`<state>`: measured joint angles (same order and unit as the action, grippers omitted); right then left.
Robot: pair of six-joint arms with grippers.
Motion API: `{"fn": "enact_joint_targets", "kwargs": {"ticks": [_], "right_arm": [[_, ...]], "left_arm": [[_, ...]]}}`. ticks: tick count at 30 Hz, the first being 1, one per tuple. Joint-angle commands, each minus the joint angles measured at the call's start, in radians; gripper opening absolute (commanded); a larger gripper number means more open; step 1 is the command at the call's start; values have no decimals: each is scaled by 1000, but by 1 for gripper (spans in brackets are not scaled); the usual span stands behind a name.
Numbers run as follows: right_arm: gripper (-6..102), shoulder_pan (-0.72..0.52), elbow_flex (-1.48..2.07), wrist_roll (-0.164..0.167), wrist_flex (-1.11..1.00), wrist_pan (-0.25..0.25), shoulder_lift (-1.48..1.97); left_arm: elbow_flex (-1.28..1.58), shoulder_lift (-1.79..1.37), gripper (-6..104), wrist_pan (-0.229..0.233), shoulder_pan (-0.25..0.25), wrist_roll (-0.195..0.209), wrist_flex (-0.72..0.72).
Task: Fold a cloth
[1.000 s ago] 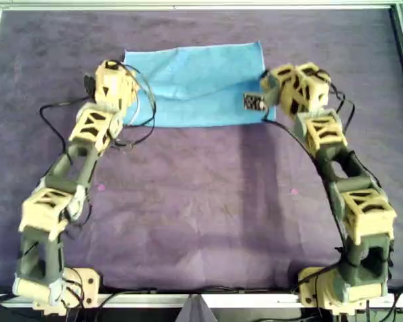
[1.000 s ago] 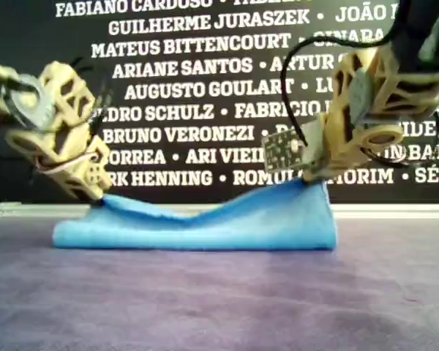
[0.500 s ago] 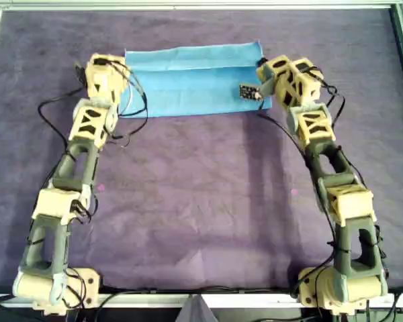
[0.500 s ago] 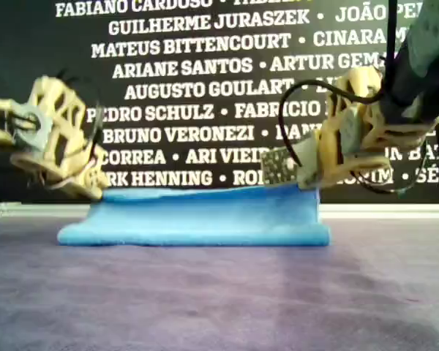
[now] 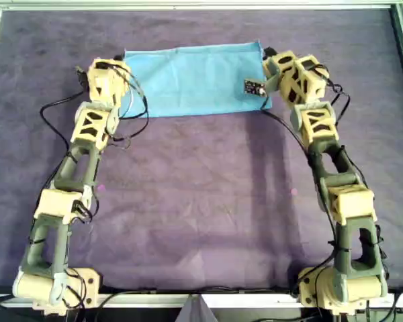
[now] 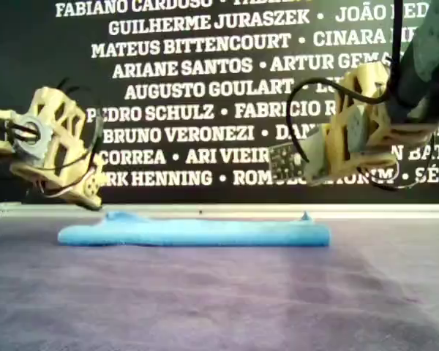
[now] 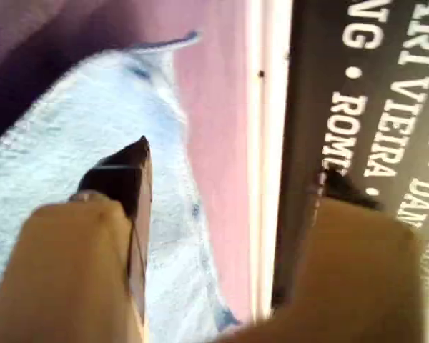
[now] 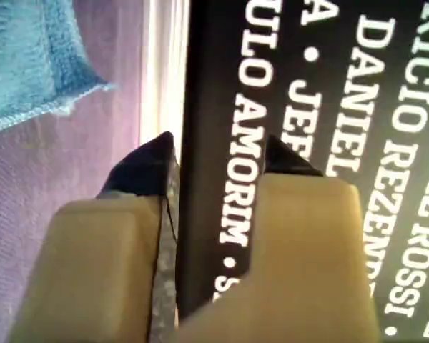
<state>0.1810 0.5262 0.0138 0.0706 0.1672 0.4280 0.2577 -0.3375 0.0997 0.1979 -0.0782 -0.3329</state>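
you have one cloth (image 5: 195, 79) here, lying flat and folded into a band along the far edge of the purple table covering (image 5: 201, 201), just short of the metal rim. two arms, two grippers, nothing else on the surface.

the left gripper (image 5: 106, 75) hangs over the cloth's end at the overhead view's left, fingers apart and holding nothing; its wrist view shows blue fabric under the open tips. the right gripper (image 5: 277, 67) sits off the cloth's other end, raised above the surface in the exterior view, fingers also apart and empty, its wrist view looking past a loose cloth corner toward the banner (image 6: 227, 95).

what could go wrong, as a judgement: two small peaks stand up at the cloth's ends in the exterior view, so the top layer may not be lying true and could spring or slide if you brush it. if you go for another fold, a shallow pinch could take only the upper layer and pull the fold open. the cloth's closeness to the far rim leaves little room behind it.
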Motion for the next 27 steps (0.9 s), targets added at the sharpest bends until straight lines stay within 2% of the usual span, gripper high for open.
{"fn": "enact_joint_targets", "kwargs": {"ticks": [1,5,8,11,16,20,22,27], "right_arm": [[50,-5,-80,3,-49,2,57],[50,-17,-77,3,-28,11,71],[49,-29,-51,0,3,12,138],[49,-60,-15,-12,187,12,278],[50,-89,101,-14,753,12,723],[50,-92,176,-12,1121,-3,989],[50,-92,198,-12,1259,-3,1065],[50,-92,245,-14,1514,6,1189]], "left_arm": [[-81,-48,98,8,-21,-3,21],[-66,-60,98,11,-21,-5,-3],[-75,-109,98,12,-23,-5,-106],[-64,-314,98,11,-14,5,-370],[-75,-678,99,3,-6,14,-925],[-67,-902,99,11,-8,17,-1253],[-61,-1019,98,11,-18,32,-1285],[35,-1331,98,11,-8,121,-1267]]}}
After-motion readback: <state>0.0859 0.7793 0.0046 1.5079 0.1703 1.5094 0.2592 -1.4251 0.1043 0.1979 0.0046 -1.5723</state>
